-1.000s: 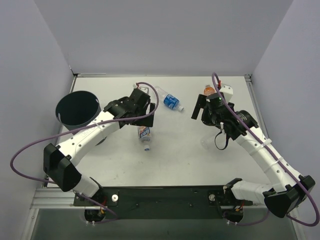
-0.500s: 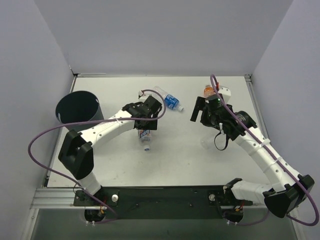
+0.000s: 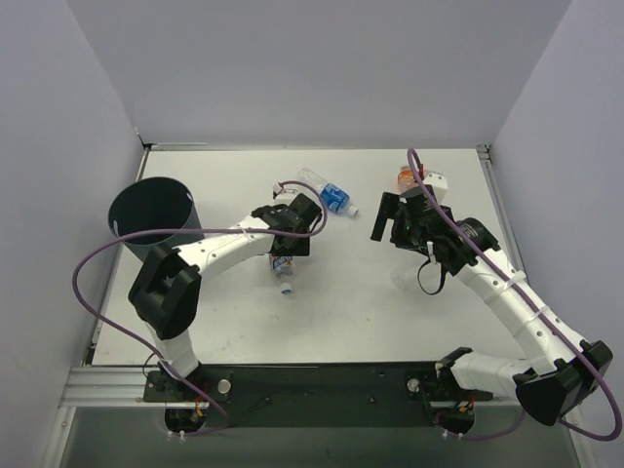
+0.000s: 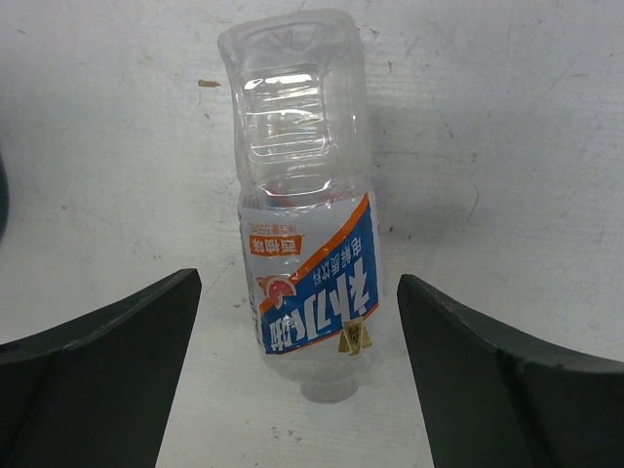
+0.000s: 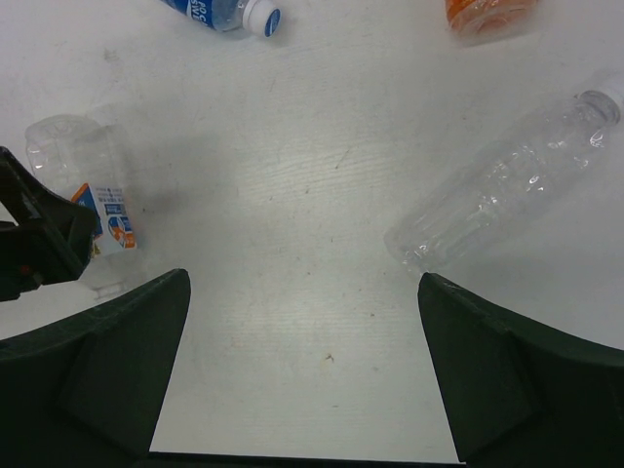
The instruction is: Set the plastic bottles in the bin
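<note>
1. Pre-grasp step: my left gripper (image 4: pixel 298 281) is wide open, straddling the white-and-blue-labelled bottle (image 4: pixel 304 210), which lies on the surface; jaws not touching it.
2. Right gripper (image 5: pixel 302 283) is open and empty, near the clear bottle (image 5: pixel 502 180).
3. Next, I think: lower, close across the label, carry to the bin (image 3: pixel 185 200).

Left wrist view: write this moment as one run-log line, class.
left claw open, bracketing labelled bottle lying on table | right claw open, empty

Orange bottle (image 5: pixel 485 14) cropped by top edge; blue-labelled bottle (image 5: pixel 226 12) likewise
</note>
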Action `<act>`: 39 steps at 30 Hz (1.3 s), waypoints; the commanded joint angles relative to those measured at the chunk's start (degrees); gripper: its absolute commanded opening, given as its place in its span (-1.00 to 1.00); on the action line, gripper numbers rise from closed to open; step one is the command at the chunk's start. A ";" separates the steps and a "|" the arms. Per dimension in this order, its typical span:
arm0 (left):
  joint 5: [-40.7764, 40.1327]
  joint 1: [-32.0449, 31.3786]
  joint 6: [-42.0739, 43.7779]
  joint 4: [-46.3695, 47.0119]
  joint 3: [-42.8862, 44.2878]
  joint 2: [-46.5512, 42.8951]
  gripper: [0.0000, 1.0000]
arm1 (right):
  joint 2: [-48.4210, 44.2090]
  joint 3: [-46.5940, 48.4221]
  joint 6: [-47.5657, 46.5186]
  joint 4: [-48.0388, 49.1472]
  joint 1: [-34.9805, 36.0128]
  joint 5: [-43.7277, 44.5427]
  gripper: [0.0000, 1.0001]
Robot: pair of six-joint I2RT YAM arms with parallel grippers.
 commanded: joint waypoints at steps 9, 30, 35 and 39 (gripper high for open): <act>0.36 1.45 1.23 7.86 -2.12 3.97 0.88 | -1.50 -1.36 -0.93 -0.30 0.00 -0.47 0.94; -0.69 2.24 6.85 10.77 -3.19 -2.07 -0.73 | -1.42 -1.63 -0.31 -0.30 0.00 -0.21 0.93; -1.40 2.51 8.61 6.47 1.21 -7.18 -0.74 | -0.89 -0.84 -0.22 -0.30 0.00 -0.39 0.92; -2.28 3.21 9.40 2.60 5.51 -11.57 -0.74 | -0.19 -0.58 -0.40 -0.21 0.00 -0.47 0.92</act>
